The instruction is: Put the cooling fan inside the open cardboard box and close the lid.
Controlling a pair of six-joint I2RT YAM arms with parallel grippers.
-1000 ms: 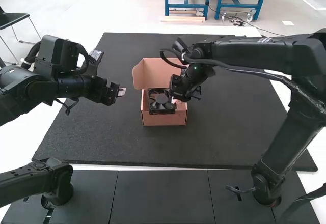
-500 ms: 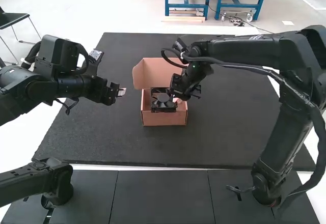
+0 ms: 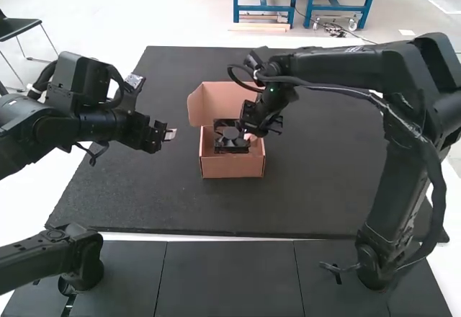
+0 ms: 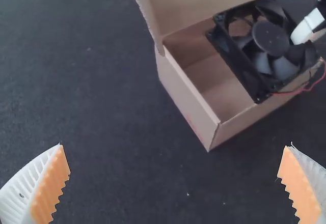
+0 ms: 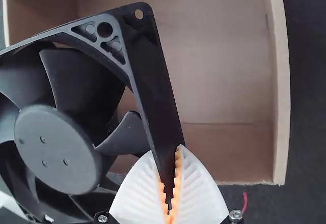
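Note:
A black square cooling fan point(image 3: 232, 136) hangs tilted over the open brown cardboard box point(image 3: 232, 160), partly inside it. My right gripper point(image 3: 249, 128) is shut on the fan's frame edge; the right wrist view shows the white ribbed fingers point(image 5: 196, 183) pinching the black frame point(image 5: 153, 102) above the box floor point(image 5: 219, 147). The box lid point(image 3: 216, 101) stands upright at the back. My left gripper point(image 3: 164, 132) hovers open to the left of the box, its orange pads point(image 4: 48, 183) wide apart, facing the box point(image 4: 188, 102) and fan point(image 4: 265, 46).
The box sits in the middle of a black mat point(image 3: 144, 180) on the table. The mat lies bare to the left, right and front of the box. A thin red wire point(image 4: 305, 84) trails from the fan over the box wall.
The right gripper has carried the fan slightly back and lower into the box, tilting it flatter. The left arm has barely shifted.

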